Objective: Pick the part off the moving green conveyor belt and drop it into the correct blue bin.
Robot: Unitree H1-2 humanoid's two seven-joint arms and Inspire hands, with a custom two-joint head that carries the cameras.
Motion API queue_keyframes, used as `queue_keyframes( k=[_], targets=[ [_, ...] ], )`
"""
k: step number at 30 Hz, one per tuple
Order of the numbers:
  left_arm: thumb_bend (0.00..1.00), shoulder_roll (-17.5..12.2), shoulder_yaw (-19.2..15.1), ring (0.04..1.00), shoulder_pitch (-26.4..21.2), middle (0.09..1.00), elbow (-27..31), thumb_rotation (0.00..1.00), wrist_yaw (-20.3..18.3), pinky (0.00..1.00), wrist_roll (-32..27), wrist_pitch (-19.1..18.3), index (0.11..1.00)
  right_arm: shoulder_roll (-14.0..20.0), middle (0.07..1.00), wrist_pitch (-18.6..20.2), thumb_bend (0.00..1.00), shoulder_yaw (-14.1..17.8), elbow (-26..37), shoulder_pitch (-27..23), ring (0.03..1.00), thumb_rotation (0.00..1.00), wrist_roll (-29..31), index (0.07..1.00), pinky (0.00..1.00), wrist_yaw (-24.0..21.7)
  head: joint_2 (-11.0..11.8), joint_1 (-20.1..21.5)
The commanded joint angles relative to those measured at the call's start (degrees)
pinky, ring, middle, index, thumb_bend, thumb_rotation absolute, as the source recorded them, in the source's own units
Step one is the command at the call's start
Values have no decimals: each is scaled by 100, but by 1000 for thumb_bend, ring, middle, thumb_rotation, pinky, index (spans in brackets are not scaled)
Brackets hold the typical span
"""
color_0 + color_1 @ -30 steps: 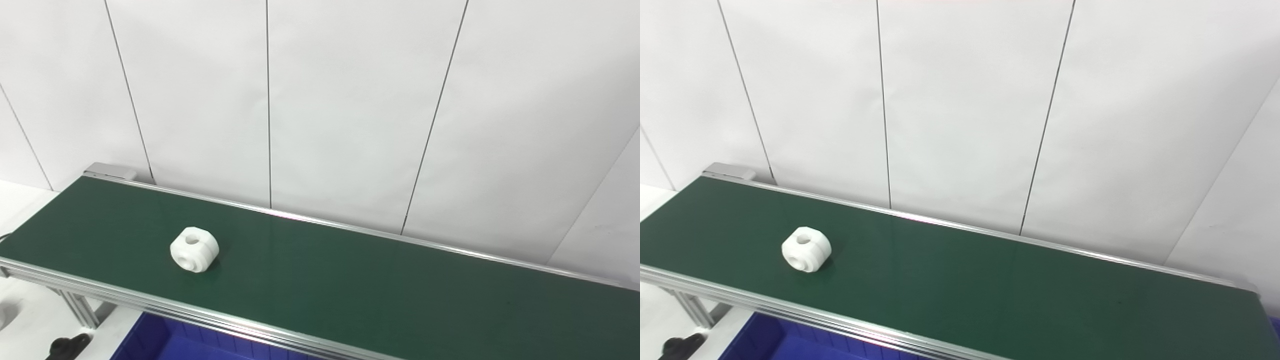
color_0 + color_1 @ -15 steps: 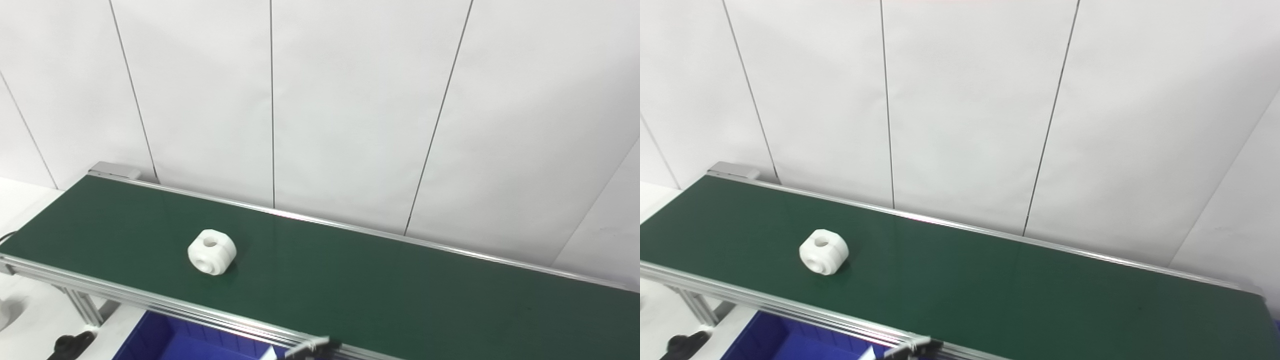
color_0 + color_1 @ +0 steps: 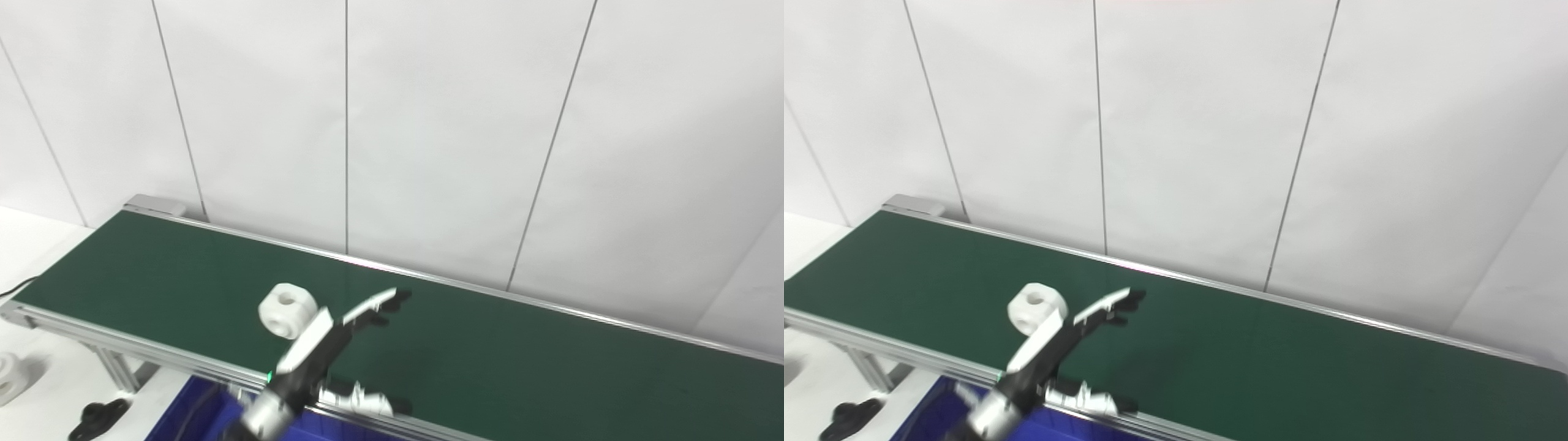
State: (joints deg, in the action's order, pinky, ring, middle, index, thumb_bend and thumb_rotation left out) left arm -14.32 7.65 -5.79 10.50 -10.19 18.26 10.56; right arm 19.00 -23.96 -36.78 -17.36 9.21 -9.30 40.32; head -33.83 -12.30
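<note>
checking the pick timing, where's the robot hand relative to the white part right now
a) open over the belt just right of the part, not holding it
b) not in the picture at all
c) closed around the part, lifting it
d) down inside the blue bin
a: the left robot hand is above the green conveyor belt with fingers spread, just right of the white part, which sits free on the belt.

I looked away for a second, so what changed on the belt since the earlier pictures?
The left hand has come up from the bottom edge, open, fingers spread over the green conveyor belt just right of the white plastic part with a hole. The part rode rightward; the camera shifted too. Nothing is gripped; the part still lies on the belt.
</note>
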Motion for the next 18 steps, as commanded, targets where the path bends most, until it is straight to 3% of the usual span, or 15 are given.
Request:
queue_keyframes(
  k=[1,7,18],
  targets=[
    [754,-230,-99,892,-383,923,93,402,-109,826,169,-258,909,33,912,-296,789,80,225,-55,895,704,59,944,890,-97,-23,-15],
    [766,-707,-147,910,-957,938,-427,406,-349,827,525,-788,915,-40,912,-296,767,217,253,-37,895,681,161,941,903,-275,-48,-33],
    [812,-942,232,885,-1649,931,-1779,340,-250,767,1315,-919,914,-164,908,-296,757,362,236,-29,891,682,111,939,892,-389,-36,-20]
  ],
)
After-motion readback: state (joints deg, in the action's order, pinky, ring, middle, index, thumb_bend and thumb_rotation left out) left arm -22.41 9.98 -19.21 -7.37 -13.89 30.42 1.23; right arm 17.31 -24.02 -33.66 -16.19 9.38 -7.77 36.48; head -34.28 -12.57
